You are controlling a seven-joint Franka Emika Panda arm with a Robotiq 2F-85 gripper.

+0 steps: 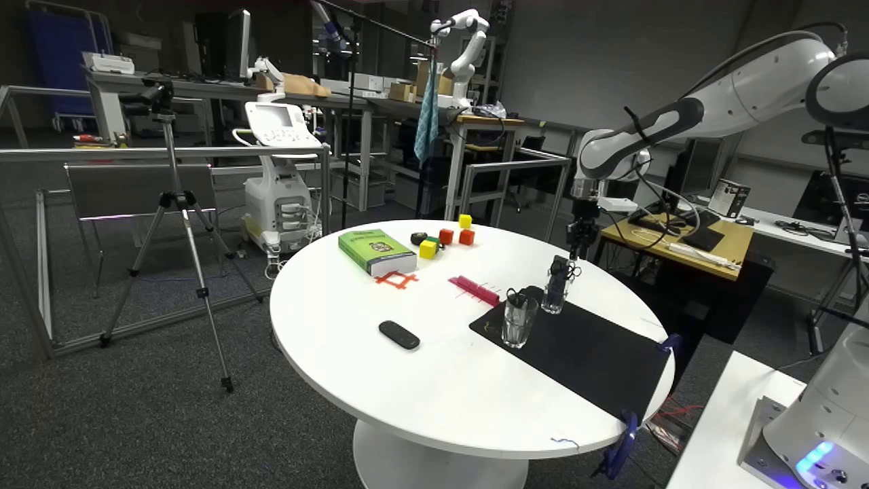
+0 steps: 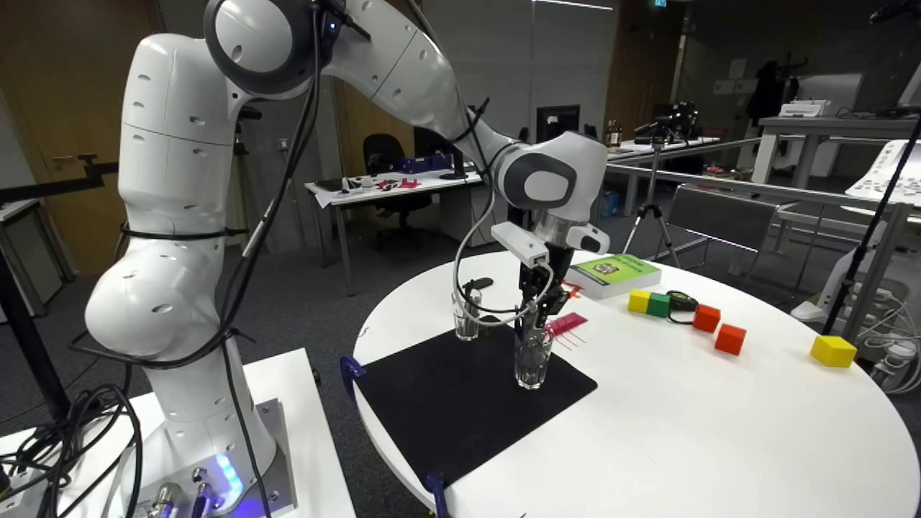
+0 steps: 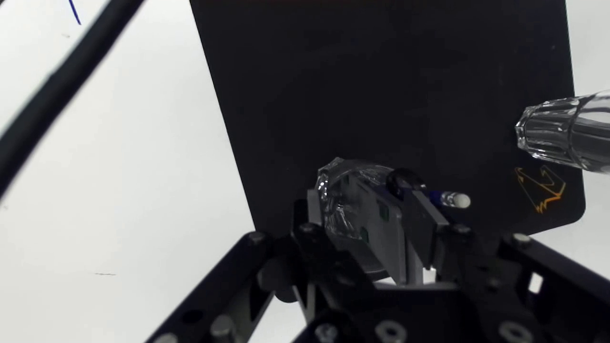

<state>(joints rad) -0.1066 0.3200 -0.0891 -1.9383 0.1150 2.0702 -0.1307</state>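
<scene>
The pincer point(image 3: 369, 209) is spread, a flat grey piece point(image 3: 388, 231) (too dim to identify) showing between its fingers point(image 3: 426, 228). The piece stands in a glass point(image 2: 532, 367) on a black mat point(image 2: 446, 410); a second glass point(image 2: 468, 329) is near, also on the mat.

My claw point(image 3: 369, 213) is blk, glasses point(image 2: 531, 363) clr, slab point(image 3: 375, 216) grey w/ dk-grn squares point(image 3: 383, 210), mat point(image 2: 460, 403) blk w/ orange linework point(image 3: 539, 184), tabletop point(image 2: 683, 432) wht, bk point(image 1: 377, 250) mostly grn, clamps point(image 1: 618, 449) blue.
</scene>
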